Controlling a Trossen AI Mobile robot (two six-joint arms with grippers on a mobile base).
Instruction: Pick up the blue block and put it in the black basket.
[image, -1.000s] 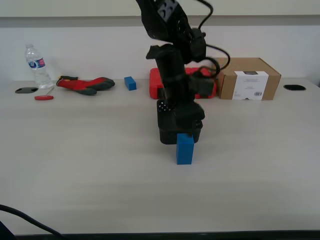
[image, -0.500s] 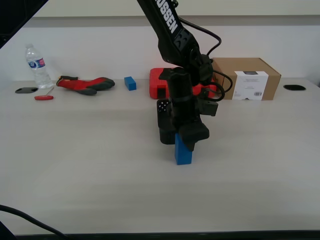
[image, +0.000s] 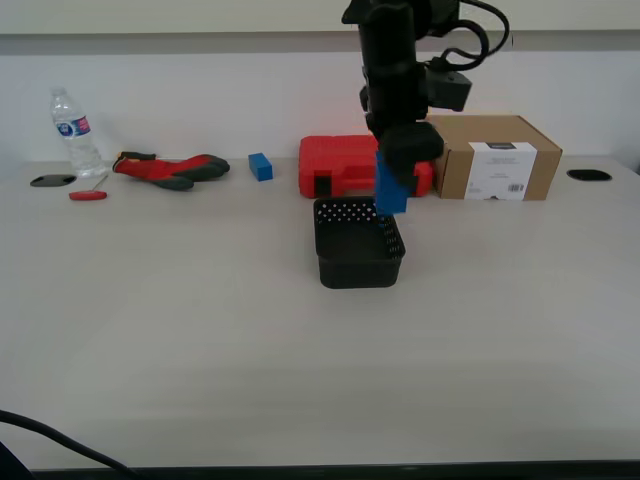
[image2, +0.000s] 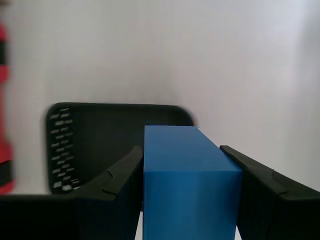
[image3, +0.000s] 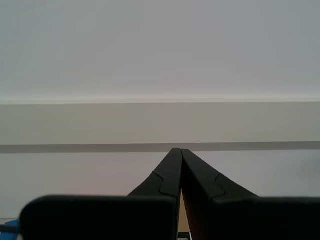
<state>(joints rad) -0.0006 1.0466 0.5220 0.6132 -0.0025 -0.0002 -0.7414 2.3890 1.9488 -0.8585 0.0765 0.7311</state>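
My first gripper (image: 392, 190) is shut on the blue block (image: 390, 188) and holds it in the air, just above the rim of the black basket (image: 357, 245) at its side toward the exterior view's right. In the first wrist view the blue block (image2: 187, 180) sits between the two fingers, with the black basket (image2: 100, 145) below and open beneath it. My second gripper (image3: 179, 165) is shut on nothing and faces a pale wall; it does not show in the exterior view.
Behind the basket lie a red tool case (image: 340, 165) and a cardboard box (image: 497, 157). A small blue cube (image: 261, 166), red-and-black gloves (image: 170, 169), a water bottle (image: 75, 133) and a red screwdriver (image: 88, 195) lie at the back on the exterior view's left.
My first gripper closed on the blue block in front of the basket, lifted it off the table and carried it up and back over the basket's rim.
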